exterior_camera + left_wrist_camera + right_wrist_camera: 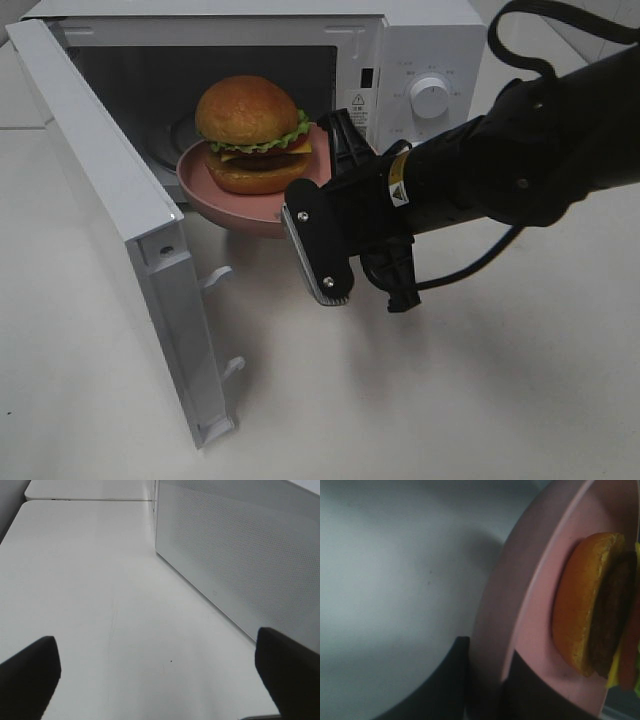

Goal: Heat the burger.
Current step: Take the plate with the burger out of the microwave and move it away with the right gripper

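At the white microwave's open mouth, right gripper pinches the round pink plate bearing the glossy golden-brown burger, which likely needs drawing fully out; left gripper gapes empty.

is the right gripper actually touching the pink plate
Touching. The right wrist view shows the right gripper with one dark finger on each side of the pink plate rim, clamped on it.
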`<state>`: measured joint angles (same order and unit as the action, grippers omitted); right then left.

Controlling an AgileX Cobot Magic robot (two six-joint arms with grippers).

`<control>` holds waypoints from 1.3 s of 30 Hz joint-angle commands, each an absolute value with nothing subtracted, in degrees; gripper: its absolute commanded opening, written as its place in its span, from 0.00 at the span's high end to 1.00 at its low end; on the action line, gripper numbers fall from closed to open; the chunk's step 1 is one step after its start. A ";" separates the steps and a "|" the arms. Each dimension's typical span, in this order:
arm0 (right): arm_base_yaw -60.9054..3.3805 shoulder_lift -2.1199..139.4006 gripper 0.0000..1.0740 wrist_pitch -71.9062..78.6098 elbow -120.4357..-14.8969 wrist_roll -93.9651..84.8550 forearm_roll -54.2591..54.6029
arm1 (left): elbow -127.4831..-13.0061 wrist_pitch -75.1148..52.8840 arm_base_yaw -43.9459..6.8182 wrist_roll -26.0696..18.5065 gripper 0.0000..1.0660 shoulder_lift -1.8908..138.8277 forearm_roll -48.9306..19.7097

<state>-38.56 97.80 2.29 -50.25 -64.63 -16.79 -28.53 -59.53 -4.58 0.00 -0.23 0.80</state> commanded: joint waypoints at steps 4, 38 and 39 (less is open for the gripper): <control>-38.04 90.47 1.00 7.33 -44.69 -64.29 -16.39 | -28.42 -59.42 -4.47 0.00 0.08 -1.43 0.52; -38.04 55.98 1.00 -13.92 -31.23 -63.88 -19.37 | -28.42 -59.42 -4.47 0.00 0.08 -1.43 0.52; -38.04 55.18 0.99 -14.67 -31.23 -63.88 -19.37 | -28.42 -59.42 -4.47 0.00 0.08 -1.43 0.52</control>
